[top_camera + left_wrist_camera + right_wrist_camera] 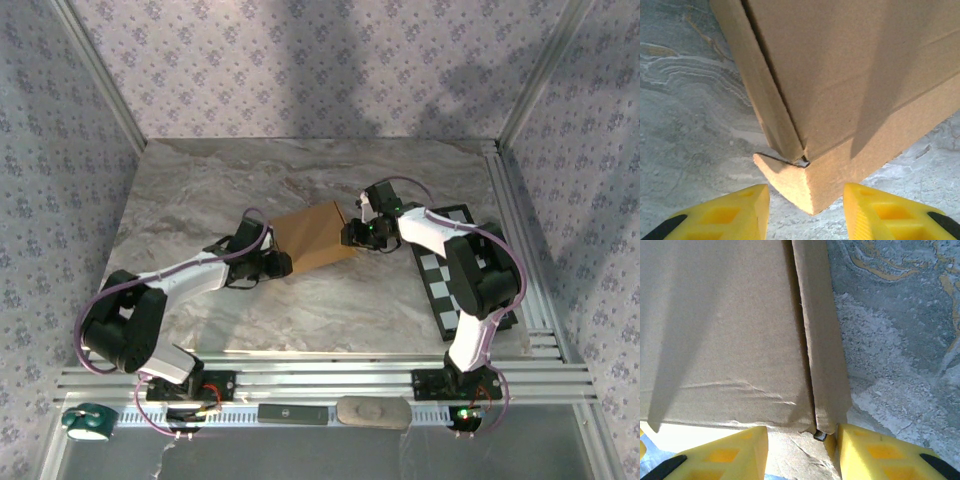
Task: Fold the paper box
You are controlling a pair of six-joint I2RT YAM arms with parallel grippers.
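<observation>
The paper box [312,238] lies near the middle of the table [200,190], already a shallow closed shape: we see the top panel down and the side walls raised. One rounded tab [772,167] juts out untucked at the near corner, so we judge the folding nearly done, with that tab and the open side seam left. The left gripper [804,195] is spread, straddling this corner without contact. The right gripper [801,435] brackets the opposite edge; we cannot tell whether it pinches.

The paper box [312,236] lies between left pincer [274,264] and right pincer [351,236], checkered board [435,280] farther right.
</observation>
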